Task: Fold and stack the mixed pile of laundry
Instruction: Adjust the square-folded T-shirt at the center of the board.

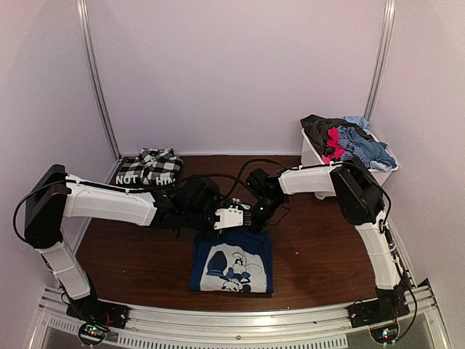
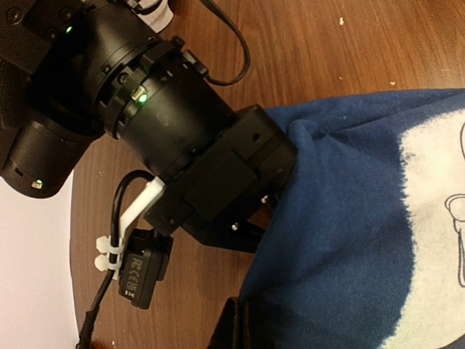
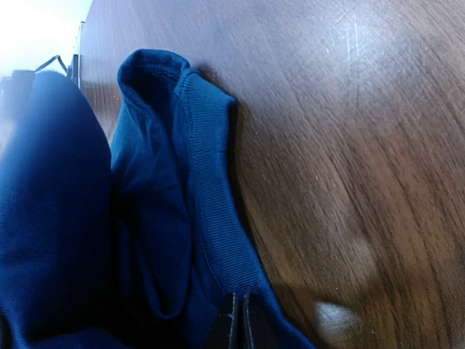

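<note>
Navy blue T-shirt (image 1: 232, 262) with a white cartoon print lies on the brown wooden counter (image 1: 320, 247), near the middle. Left pincer (image 2: 234, 331) is closed tight, pinching its far edge; right pincer is slightly open and opening.

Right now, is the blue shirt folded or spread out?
Folded: the blue shirt lies as a compact rectangle, no sleeves showing, print up.
</note>
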`<move>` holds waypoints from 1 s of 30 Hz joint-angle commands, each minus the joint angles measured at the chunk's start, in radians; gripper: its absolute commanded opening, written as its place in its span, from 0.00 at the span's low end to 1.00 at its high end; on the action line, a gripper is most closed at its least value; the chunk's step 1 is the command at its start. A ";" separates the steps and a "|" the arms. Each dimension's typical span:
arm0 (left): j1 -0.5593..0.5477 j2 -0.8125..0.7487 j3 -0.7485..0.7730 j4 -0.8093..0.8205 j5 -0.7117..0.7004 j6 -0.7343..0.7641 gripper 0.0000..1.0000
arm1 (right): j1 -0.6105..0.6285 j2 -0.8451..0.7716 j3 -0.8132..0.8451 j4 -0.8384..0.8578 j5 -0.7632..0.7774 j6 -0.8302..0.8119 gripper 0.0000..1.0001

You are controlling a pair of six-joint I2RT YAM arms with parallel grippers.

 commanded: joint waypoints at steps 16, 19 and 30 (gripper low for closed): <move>0.057 -0.096 -0.054 0.139 -0.145 -0.253 0.44 | -0.207 -0.309 -0.121 0.064 0.197 0.080 0.38; 0.139 -0.170 -0.071 0.072 -0.036 -0.481 0.53 | -0.230 -0.440 -0.276 0.199 0.128 0.139 0.39; 0.446 -0.137 -0.249 0.225 0.510 -1.063 0.44 | -0.152 -0.549 -0.610 0.472 -0.006 0.281 0.39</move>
